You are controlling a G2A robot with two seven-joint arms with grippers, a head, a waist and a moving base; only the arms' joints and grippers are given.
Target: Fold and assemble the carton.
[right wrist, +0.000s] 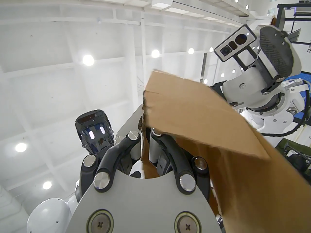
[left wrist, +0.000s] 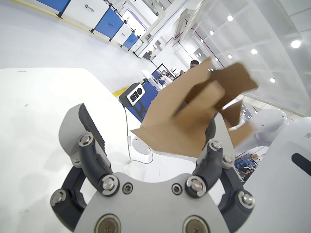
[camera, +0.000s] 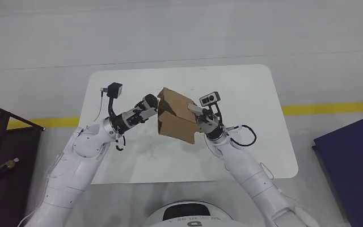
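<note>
The brown carton point(camera: 177, 116) sits over the middle of the white table point(camera: 249, 91), partly opened, with loose flaps at its end toward 10 o'clock. Whether its lower edge touches the tabletop I cannot tell. The right gripper point(right wrist: 145, 132) is at the carton's 4 o'clock edge, pinching a cardboard panel that runs down between its pressed-together fingers. The left gripper point(left wrist: 148, 122) is at the carton's 9 o'clock side and is spread wide. One of its fingers point(left wrist: 211, 129) lies against a flap, and the other stands apart from the cardboard with bare table behind it.
</note>
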